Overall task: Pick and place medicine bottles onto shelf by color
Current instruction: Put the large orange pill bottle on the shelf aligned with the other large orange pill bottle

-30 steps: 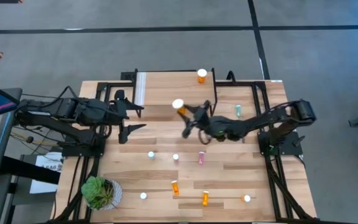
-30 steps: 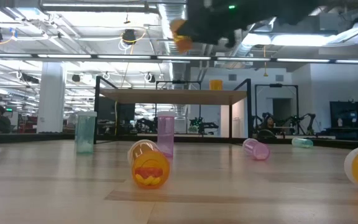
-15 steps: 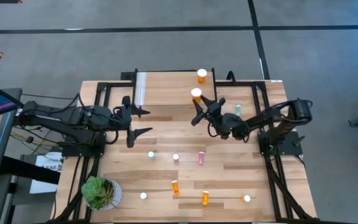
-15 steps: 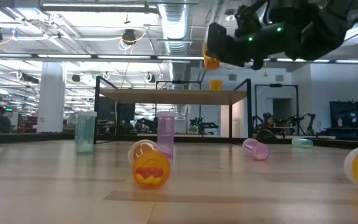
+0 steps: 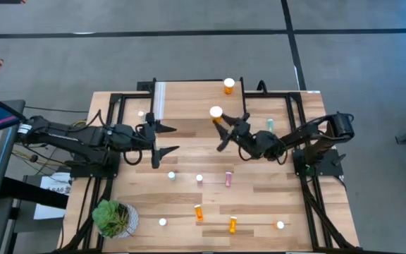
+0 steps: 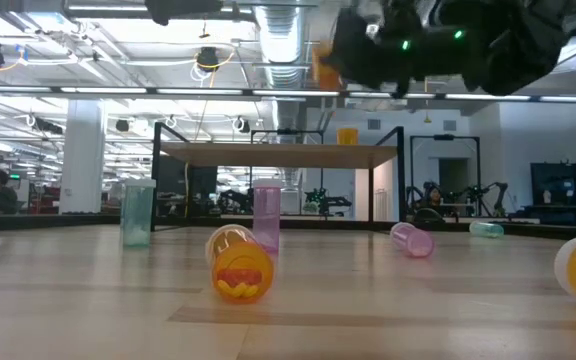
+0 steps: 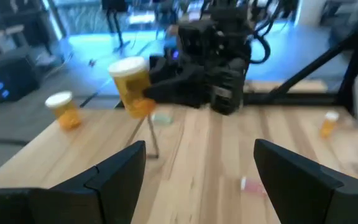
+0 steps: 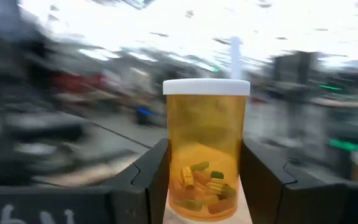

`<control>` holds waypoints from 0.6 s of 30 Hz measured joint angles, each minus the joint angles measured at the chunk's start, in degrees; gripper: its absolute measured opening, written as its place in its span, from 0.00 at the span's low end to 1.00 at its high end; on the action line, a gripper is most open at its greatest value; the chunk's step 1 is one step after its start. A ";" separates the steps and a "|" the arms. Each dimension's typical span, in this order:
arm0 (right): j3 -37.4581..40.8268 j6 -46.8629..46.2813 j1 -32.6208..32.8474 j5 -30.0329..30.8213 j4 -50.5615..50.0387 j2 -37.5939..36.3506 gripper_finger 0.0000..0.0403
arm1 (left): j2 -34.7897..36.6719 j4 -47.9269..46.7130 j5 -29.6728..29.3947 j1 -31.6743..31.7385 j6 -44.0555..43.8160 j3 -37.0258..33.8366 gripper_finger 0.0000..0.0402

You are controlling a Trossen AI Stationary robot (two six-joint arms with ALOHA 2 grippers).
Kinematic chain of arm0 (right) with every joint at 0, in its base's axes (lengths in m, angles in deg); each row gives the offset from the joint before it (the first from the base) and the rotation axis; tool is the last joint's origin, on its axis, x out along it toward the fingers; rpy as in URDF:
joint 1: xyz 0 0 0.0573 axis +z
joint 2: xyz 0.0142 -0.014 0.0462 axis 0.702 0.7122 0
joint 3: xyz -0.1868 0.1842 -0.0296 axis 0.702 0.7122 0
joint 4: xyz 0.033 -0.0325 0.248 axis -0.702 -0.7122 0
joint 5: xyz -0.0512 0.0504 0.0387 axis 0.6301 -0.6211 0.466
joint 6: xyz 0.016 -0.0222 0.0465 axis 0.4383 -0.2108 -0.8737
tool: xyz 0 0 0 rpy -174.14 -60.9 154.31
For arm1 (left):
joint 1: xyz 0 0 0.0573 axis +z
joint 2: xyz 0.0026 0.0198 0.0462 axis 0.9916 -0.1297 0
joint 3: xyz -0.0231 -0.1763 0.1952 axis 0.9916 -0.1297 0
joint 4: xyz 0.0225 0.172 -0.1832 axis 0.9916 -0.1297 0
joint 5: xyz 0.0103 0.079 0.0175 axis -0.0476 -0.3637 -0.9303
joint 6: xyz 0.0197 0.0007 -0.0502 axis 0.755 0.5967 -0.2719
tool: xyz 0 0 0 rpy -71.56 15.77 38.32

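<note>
An orange cylindrical pill bottle with a white cap (image 8: pixel 206 149) is clamped upright between the fingers of the right gripper (image 5: pixel 220 121) in the air in front of the light wood plank shelf (image 5: pixel 189 99), while the left gripper (image 5: pixel 162 140) is held wide open and empty.

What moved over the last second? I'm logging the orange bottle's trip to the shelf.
The right hand, shut on the wide orange bottle, carried it level in front of the shelf, toward the orange bottle already standing on it. The left hand, open and empty, reached farther out over the table. The other bottles stayed put.
</note>
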 joint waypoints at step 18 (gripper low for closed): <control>-2.94 -10.46 4.52 -20.76 3.08 -1.87 0.45 | -15.29 45.77 8.60 2.25 -1.76 -12.64 0.71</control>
